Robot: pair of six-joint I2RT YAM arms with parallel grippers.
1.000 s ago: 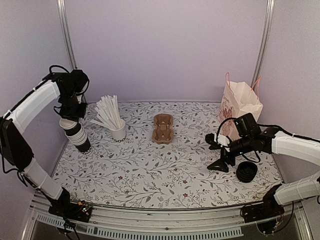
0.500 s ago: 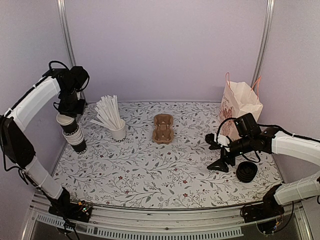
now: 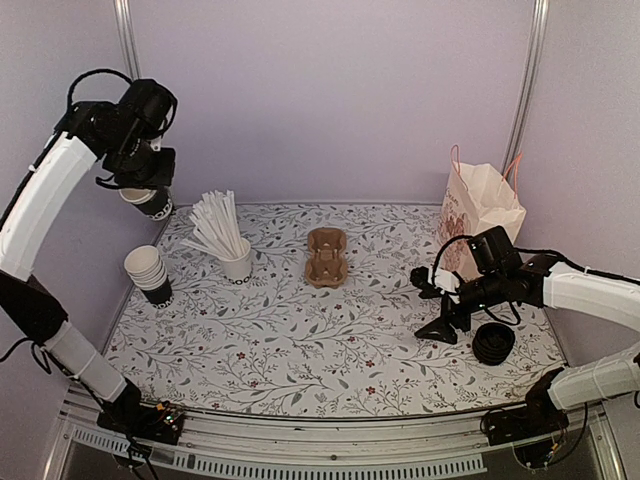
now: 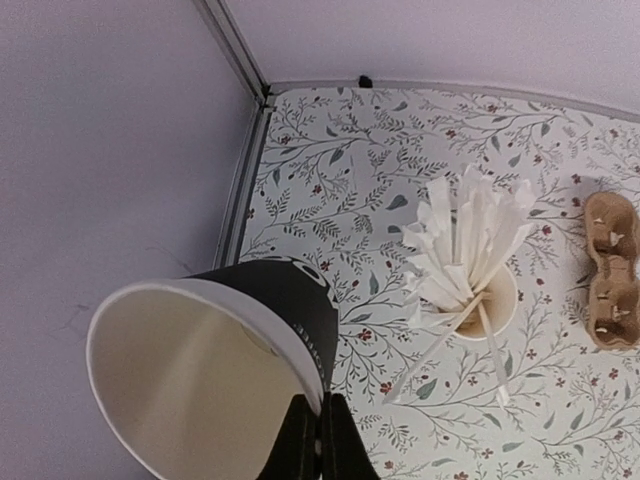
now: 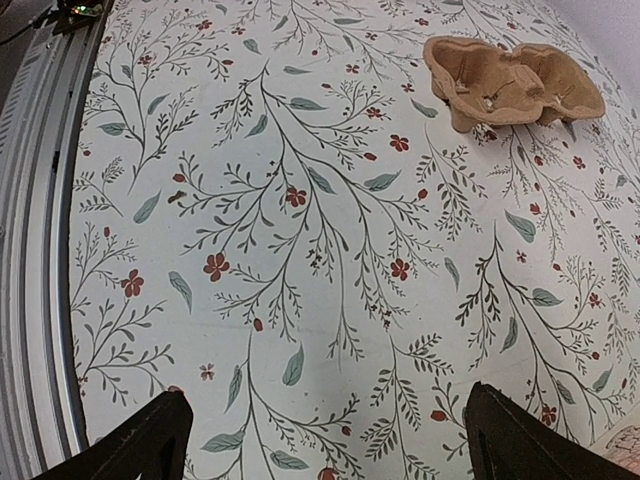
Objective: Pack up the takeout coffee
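No lidded black cup shows in any view; the takeout coffee's cups are in view. My left gripper is raised high at the back left, shut on the rim of a single lidless black cup with a white inside. In the left wrist view the fingers pinch that cup's wall, one inside and one outside. My right gripper is open and empty, low over the table at the right, its jaws wide apart in the right wrist view.
A stack of lidless black cups stands at the left edge. A white holder of straws is beside it. A brown cardboard cup carrier lies mid-table. A paper bag stands back right. A low stack of black lids sits by my right gripper.
My left gripper has risen from the stack with one cup pinched by the rim, pulling it free. The stack stays on the table. The right arm has not moved.
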